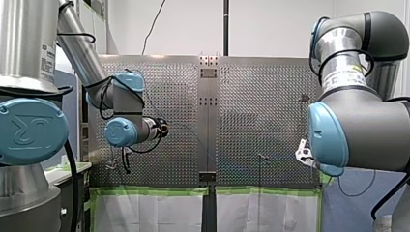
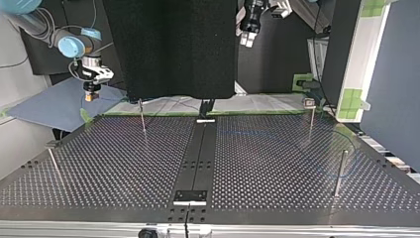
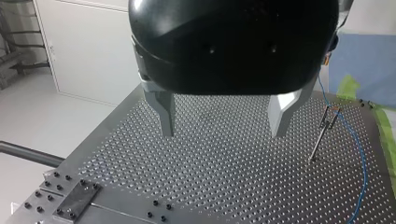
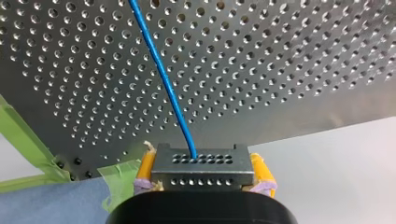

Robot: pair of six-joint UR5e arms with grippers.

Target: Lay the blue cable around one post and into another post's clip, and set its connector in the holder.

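Note:
In the right wrist view my right gripper (image 4: 201, 179) is shut on a grey perforated connector (image 4: 201, 165), gripped between its yellow pads (image 4: 145, 169). The blue cable (image 4: 163, 84) runs from the connector out over the perforated table (image 4: 289, 70). In the top view this gripper (image 2: 90, 95) hangs off the table's far left corner, above a blue sheet. My left gripper (image 3: 224, 126) is open and empty, high above the table. Beside it, a thin post with a clip (image 3: 327, 122) has the blue cable (image 3: 360, 163) running past it.
Thin upright posts stand on the table in the top view: one far left (image 2: 142, 116), one near left (image 2: 54, 163), one far right with a clip (image 2: 310, 116), one near right (image 2: 340, 171). A black strip (image 2: 198, 153) runs down the middle. Green tape (image 1: 154, 191) edges the table.

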